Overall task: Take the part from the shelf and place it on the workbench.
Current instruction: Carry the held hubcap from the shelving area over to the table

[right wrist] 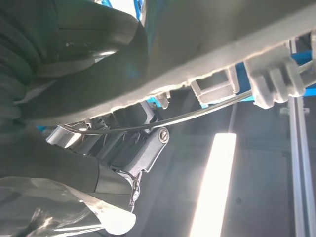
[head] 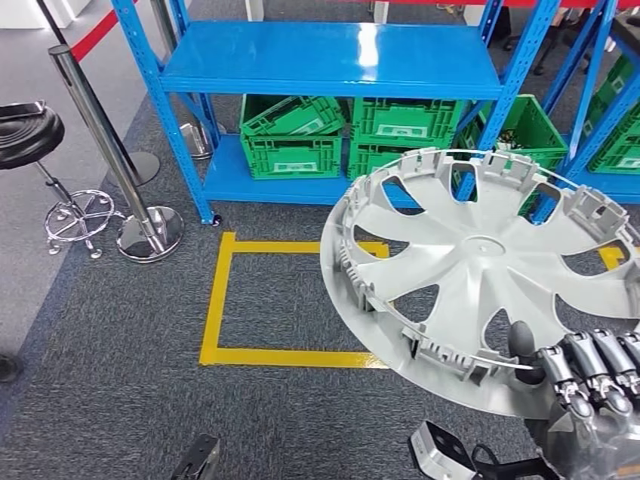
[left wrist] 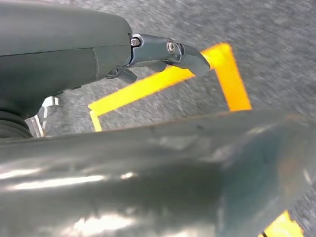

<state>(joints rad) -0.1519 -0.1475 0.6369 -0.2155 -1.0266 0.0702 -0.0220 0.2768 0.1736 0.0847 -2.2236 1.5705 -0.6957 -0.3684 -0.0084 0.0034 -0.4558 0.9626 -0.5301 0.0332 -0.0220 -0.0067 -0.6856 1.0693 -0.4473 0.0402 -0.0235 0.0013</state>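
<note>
The part is a silver-grey wheel cover (head: 483, 270) with spoke cut-outs and clips round its rim. It hangs tilted in the air at the right of the head view. My right hand (head: 589, 390) grips its near lower rim, fingers (head: 596, 360) lying over the edge. In the right wrist view the cover's rim (right wrist: 223, 29) and its wire ring pass through my right hand (right wrist: 123, 148). My left hand (left wrist: 74, 54) hangs over the carpet with its fingers (left wrist: 164, 49) stretched out and nothing in it. The blue shelf (head: 332, 60) stands ahead, its top board bare.
Green crates (head: 290, 140) sit on the shelf's low board. A yellow tape rectangle (head: 219, 300) marks the grey carpet in front. At the left stand a chrome barrier post (head: 151, 230) and a black stool (head: 30, 130). More blue racking (head: 604, 90) is at the right.
</note>
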